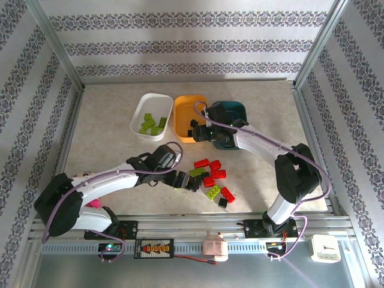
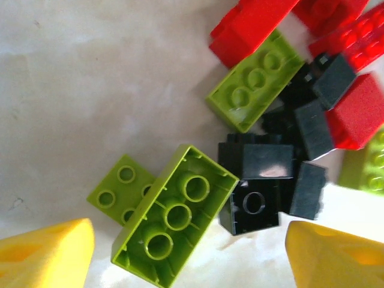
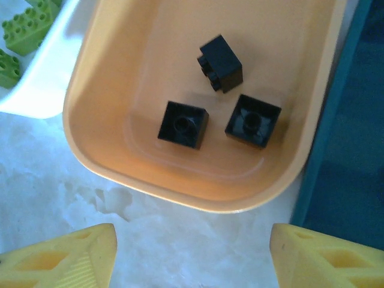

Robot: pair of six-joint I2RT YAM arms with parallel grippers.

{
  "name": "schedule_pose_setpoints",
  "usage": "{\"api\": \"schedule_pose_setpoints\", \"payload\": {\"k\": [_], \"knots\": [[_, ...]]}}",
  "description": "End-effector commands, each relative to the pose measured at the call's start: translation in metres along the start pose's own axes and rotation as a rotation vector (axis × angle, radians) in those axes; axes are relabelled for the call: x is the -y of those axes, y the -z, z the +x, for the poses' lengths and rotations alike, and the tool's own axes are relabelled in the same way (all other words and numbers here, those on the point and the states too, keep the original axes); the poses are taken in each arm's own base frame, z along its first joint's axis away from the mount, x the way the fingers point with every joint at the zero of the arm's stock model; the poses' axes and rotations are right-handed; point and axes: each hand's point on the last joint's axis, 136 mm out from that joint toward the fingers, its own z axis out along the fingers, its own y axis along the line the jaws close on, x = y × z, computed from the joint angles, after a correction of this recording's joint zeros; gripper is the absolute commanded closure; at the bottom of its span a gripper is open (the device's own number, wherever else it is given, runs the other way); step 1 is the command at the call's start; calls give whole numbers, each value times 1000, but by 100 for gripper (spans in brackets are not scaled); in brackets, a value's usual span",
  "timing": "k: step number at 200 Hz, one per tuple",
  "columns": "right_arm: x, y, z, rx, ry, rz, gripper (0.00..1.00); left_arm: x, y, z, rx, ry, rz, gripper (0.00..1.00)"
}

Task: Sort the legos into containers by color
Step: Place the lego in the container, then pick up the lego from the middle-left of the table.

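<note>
While the right gripper hangs wide and empty over the orange-yellow tray, the left arm is nearer the legos pile | pile at 5 o'clock of that tray | left gripper wide, empty | upturned lime brick between its fingers, long axis 7-to-1 o'clock

A small lime brick lies half hidden under an upturned lime brick. In the same left wrist view, the red bricks blur and run off the top edge. The right wrist view's edge crops the teal tray, which the right arm partly covers in the top view.
</note>
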Motion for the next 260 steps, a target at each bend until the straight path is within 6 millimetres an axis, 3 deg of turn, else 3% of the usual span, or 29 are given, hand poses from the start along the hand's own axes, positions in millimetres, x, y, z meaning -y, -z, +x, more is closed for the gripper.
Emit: {"api": "schedule_pose_setpoints", "payload": {"k": [1,45,97,130,167,190,219,232,260], "knots": [[0,10,-7,44,-24,-22,32,-14,-9,7,-65,-78,-109,22],[2,14,-9,58,-29,-20,32,-5,-20,1,-67,-132,-130,30],[7,15,-9,64,-40,-20,32,-8,-26,14,-113,-130,-151,47],[7,15,-9,67,-47,-24,32,-9,-29,21,-135,-133,-169,46],[7,20,-13,81,-49,-27,32,-8,-24,13,-105,-127,-175,65],[8,24,-11,86,-48,-26,32,-3,-3,-10,-4,-106,-170,73],[8,31,-4,94,-58,-39,32,-3,44,-69,221,-16,-120,74],[7,33,2,92,-64,-49,32,-17,64,-97,313,53,-110,74],[5,35,20,73,-63,-60,32,-79,91,-147,450,269,-134,78]]}}
